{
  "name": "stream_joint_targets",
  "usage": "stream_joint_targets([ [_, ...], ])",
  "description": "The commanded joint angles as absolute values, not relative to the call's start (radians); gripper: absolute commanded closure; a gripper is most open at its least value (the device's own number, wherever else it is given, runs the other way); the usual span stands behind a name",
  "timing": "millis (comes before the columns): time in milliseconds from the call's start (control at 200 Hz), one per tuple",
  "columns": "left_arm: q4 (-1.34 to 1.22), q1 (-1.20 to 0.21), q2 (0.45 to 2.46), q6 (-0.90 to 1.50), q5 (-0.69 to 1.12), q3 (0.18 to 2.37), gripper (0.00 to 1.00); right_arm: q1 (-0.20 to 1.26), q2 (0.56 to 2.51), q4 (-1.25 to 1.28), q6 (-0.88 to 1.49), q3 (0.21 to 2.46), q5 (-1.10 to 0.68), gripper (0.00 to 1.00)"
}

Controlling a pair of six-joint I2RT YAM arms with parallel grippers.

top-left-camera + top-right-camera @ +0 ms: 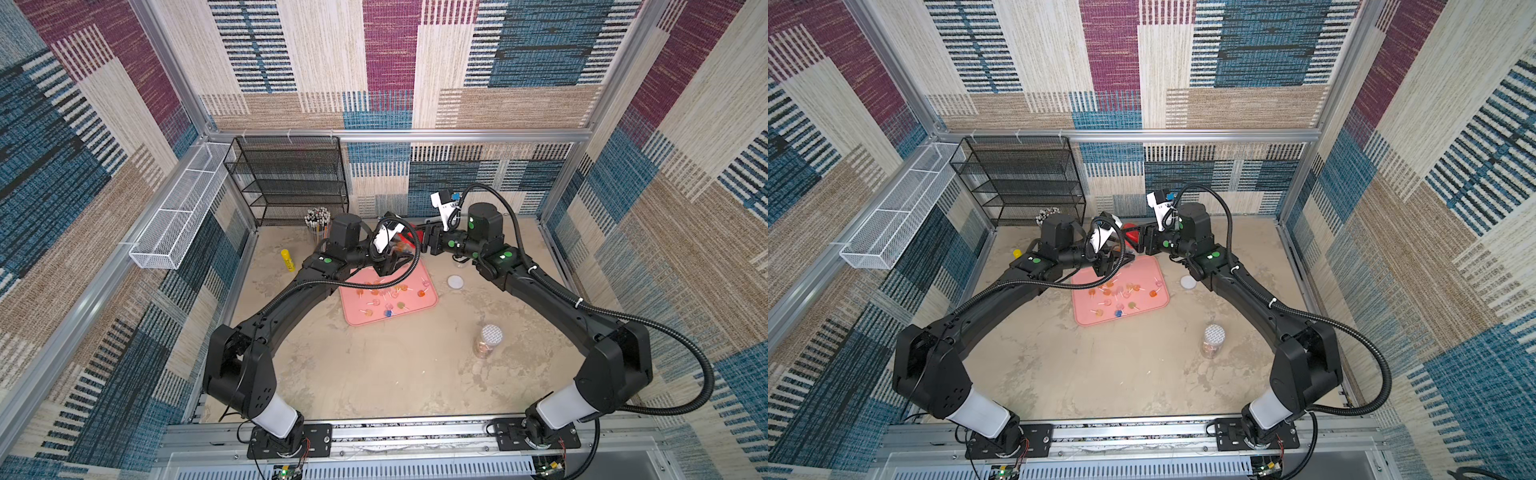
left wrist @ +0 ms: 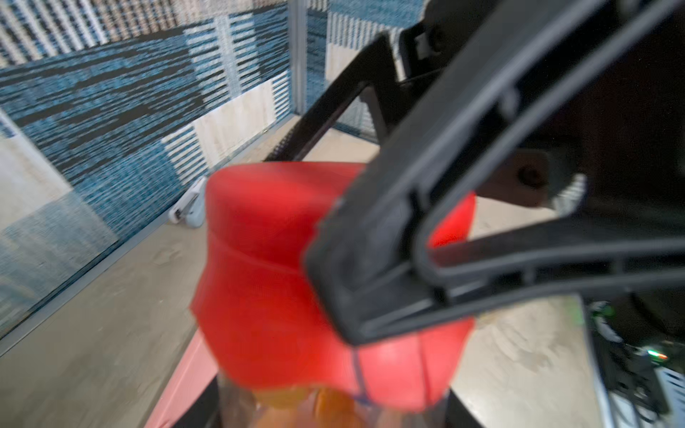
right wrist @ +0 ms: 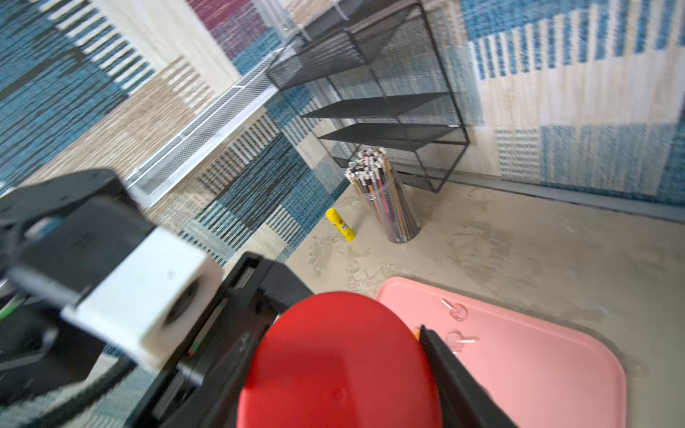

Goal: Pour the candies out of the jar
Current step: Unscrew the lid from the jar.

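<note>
Left pincer (image 1: pixel 392 259) pinching jar (image 2: pixel 333 407); right pincer (image 3: pixel 333 341) pinching its red lid (image 3: pixel 341 378); candies (image 1: pixel 388 299) on tray (image 3: pixel 537 370).

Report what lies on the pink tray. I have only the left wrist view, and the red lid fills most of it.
Observer: Many small lollipops lie scattered across the pink tray, as both top views show.
Operator: Check the table on the right arm's side.
Observer: A second jar with a white patterned lid stands upright there, apart from the tray.
Operator: Look behind the left arm too.
Observer: A clear cup of pencils stands on the table just in front of the black mesh shelf.
</note>
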State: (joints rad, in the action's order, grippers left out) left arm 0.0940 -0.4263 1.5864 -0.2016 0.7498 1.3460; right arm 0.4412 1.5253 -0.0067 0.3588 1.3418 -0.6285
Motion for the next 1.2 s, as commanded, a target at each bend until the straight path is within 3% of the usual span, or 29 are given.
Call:
stream_joint_targets([
  [0,0.057,-0.396,1.582,-0.165,1.073,1.371,1.00,0.406,1.472,0.071,0.254,1.319,-0.912,0.61],
  [125,0.049,-0.390,1.586,-0.141,1.182,1.381,1.00,0.394,1.433,-0.022,0.150,1.309,-1.005,0.62],
  [411,0.072,-0.389,1.608,-0.136,1.118,1.391,1.00,0.389,1.409,-0.028,0.148,1.290,-0.951,0.61],
  [471,0.072,-0.390,1.609,-0.135,1.101,1.390,1.00,0.387,1.412,-0.012,0.182,1.294,-0.903,0.51],
  [566,0.070,-0.392,1.605,-0.133,1.031,1.382,1.00,0.379,1.425,0.001,0.264,1.301,-0.749,0.19],
  [646,0.065,-0.393,1.602,-0.125,0.931,1.372,1.00,0.357,1.439,-0.016,0.328,1.315,-0.647,0.10],
  [952,0.024,-0.447,1.568,-0.165,0.503,1.300,1.00,0.368,1.439,0.024,0.474,1.277,-0.475,0.07],
  [1192,0.017,-0.508,1.569,-0.213,0.377,1.285,1.00,0.444,1.512,-0.006,0.478,1.322,-0.403,0.09],
])
